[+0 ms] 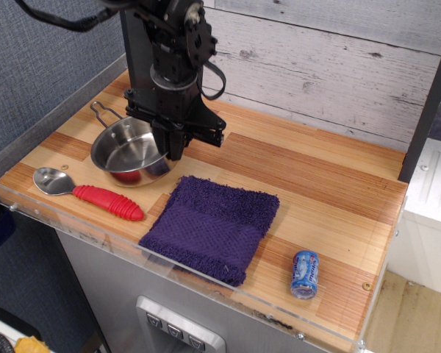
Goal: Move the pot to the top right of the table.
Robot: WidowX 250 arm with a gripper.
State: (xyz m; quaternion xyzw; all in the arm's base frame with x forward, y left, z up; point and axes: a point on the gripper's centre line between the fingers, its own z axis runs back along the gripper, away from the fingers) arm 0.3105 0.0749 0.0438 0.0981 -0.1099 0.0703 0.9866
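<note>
A: Describe the work surface.

B: A whitewashed plank wall stands behind the table, a rectangular top of light and reddish-brown wooden strips with a clear acrylic rim along its edges. A grey textured panel borders the left side.

A: There is only one view. Where does it show the pot?

B: The pot sits at the left part of the table, toward the rear. It is a shallow, shiny steel pan. Its thin wire loop handle points to the rear left. The pan appears tilted, with its right edge raised; whether the base fully contacts the wood cannot be determined.

A: What is the condition of the gripper?

B: The gripper hangs vertically from the black arm, directly over the right rim of the pot. Its jaws are drawn close together on that rim, with the rim pinched between them.

A: What other items are on the surface?

B: A metal spoon with a red handle lies just in front of the pot, bowl to the left. A purple towel lies flat at the front centre, its rear left corner near the pot. A small blue can lies on its side near the front right, well apart from the pot.

A: What is in the rear right area of the table?

B: Bare wood only.
</note>
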